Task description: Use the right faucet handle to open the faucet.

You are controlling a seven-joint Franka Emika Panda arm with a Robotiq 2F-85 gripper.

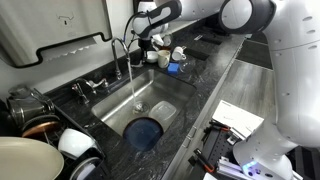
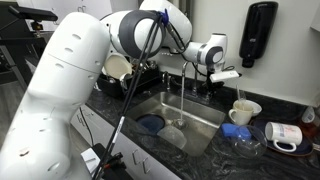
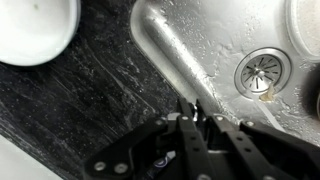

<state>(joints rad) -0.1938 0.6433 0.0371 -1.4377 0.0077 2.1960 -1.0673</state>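
The faucet (image 1: 118, 52) is a tall chrome gooseneck behind the steel sink (image 1: 165, 112); it also shows in an exterior view (image 2: 185, 62). Water runs from its spout in a thin stream (image 1: 135, 88) (image 2: 183, 100) into the basin. The two small lever handles at its base are too small to tell apart. My gripper (image 1: 150, 46) (image 2: 226, 73) hovers beside the spout, apart from the faucet. In the wrist view the gripper (image 3: 192, 108) has its fingers nearly together over the sink's rim (image 3: 165, 55), above the drain (image 3: 263, 72), most likely holding something thin that I can't make out.
A blue item (image 1: 146, 131) lies in the basin. Stacked plates and bowls (image 1: 35, 150) crowd one counter end; cups (image 2: 240, 110) stand at the other. A black soap dispenser (image 2: 262, 30) hangs on the wall. A white bowl (image 3: 35, 30) sits on the dark counter.
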